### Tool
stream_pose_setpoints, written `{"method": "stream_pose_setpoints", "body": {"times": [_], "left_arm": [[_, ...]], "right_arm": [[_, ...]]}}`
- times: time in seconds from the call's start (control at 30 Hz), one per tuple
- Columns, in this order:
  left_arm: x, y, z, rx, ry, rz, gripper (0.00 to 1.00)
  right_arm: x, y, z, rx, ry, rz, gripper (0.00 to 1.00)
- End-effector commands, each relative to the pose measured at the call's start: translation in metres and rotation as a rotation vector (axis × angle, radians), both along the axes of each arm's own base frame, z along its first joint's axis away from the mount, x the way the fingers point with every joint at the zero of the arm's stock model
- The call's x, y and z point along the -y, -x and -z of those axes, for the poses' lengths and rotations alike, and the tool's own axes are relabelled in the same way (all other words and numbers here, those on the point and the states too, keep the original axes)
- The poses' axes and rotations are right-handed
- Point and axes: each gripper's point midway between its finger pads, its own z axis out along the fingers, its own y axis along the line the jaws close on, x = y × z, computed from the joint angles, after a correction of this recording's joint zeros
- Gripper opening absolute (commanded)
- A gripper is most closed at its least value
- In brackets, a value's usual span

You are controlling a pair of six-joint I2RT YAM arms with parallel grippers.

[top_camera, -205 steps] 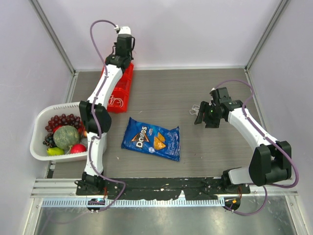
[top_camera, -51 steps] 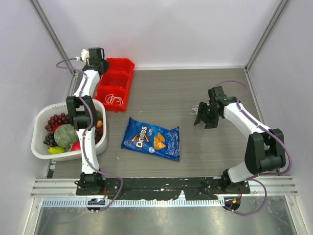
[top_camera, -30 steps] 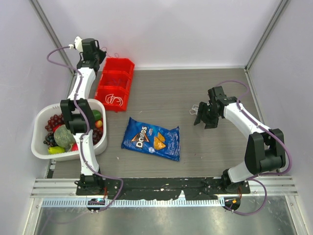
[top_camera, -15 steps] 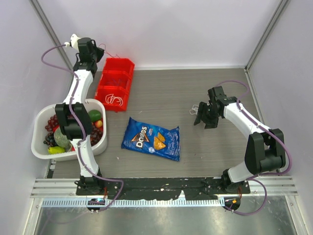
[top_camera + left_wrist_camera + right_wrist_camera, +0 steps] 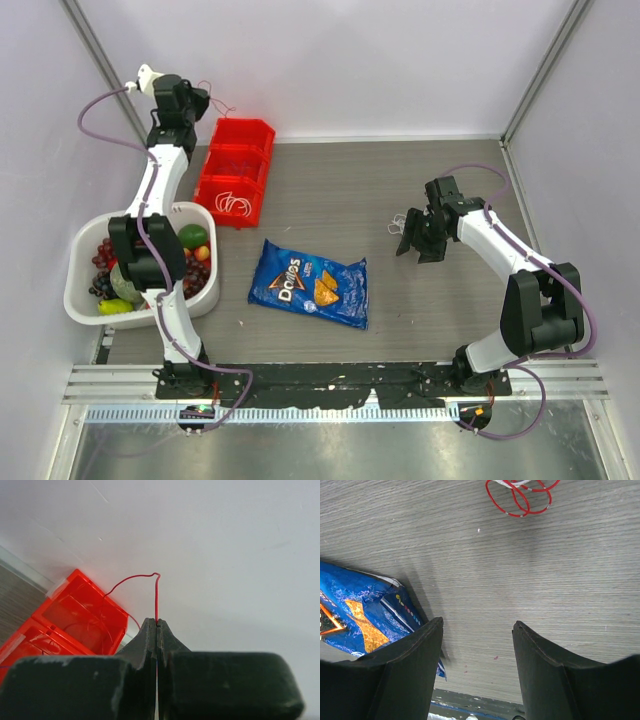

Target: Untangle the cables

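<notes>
I see a thin red cable (image 5: pixel 156 596) against the pale wall (image 5: pixel 230 540), a bright red bin (image 5: pixel 245 140), a blue chip bag (image 5: pixel 310 284) printed with orange triangles, red cable loops (image 5: pixel 519 499), and a grey wood-grain table (image 5: pixel 450 310).

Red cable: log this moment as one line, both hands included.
left hand: shut on red cable, which runs into red bin | right hand: open, empty, above table | cable loops: on table
</notes>
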Motion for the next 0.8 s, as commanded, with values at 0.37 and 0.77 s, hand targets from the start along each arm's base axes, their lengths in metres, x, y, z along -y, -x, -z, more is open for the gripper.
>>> {"method": "stream_pose_setpoints", "body": {"times": [0.37, 0.77], "left_arm": [[-0.002, -0.018, -0.006, 0.037, -0.006, 0.006, 0.0], [0.03, -0.036, 0.08, -0.156, -0.068, 0.029, 0.0]], "right_arm": [[0.0, -0.004, -0.011, 0.05, -0.014, 0.005, 0.63], [-0.001, -0.006, -0.008, 0.04, -0.013, 0.011, 0.63]]}}
